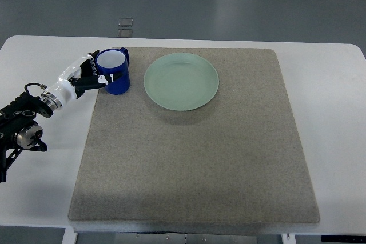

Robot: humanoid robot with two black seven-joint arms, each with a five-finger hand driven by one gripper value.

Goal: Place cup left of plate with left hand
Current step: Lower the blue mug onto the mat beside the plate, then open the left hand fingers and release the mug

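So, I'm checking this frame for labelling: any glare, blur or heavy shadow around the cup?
Top view: sharp and evenly lit, no blur on the blue cup or left hand; only a soft shadow beneath the green plate on the grey mat; faint sheen on the floor beyond the table, no harsh glare.

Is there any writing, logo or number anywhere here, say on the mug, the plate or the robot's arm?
None that can be read.
The blue cup, held in the left hand, shows no print.
The green plate is plain.
The grey mat and the white table carry no marks.
The small clear object on the floor beyond the table is too small to tell.
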